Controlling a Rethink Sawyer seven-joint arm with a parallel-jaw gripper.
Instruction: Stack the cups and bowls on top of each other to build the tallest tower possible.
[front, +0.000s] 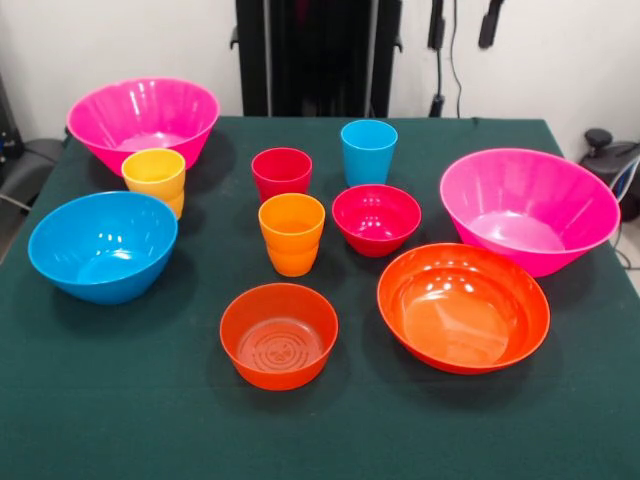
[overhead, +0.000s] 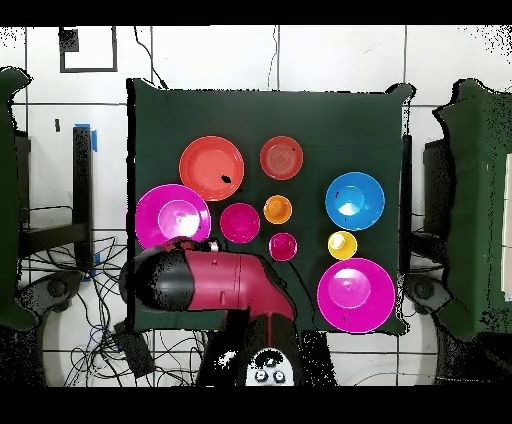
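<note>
- The gripper is open and empty: the front view shows its two fingers at the top, right of the dark pedestal, and the overhead view shows the red and black arm (overhead: 215, 280) folded over the table's robot-side edge.
- All places below are given in the front view, relative to the orange cup (front: 291, 233), which stands upright near the middle of the green table (front: 120, 400).
- Far left: a blue bowl (front: 103, 246); behind it a yellow cup (front: 155, 180), just in front of a large pink bowl (front: 143, 120).
- Just behind the orange cup: a red cup (front: 281, 173).
- In front of it: a small orange bowl (front: 279, 335).
- Right and behind: a blue cup (front: 368, 152).
- Just right: a small crimson bowl (front: 376, 219).
- Right and in front: a wide orange bowl (front: 463, 307).
- Far right: the second large pink bowl (front: 529, 209).
- Every piece stands mouth up, none stacked.
</note>
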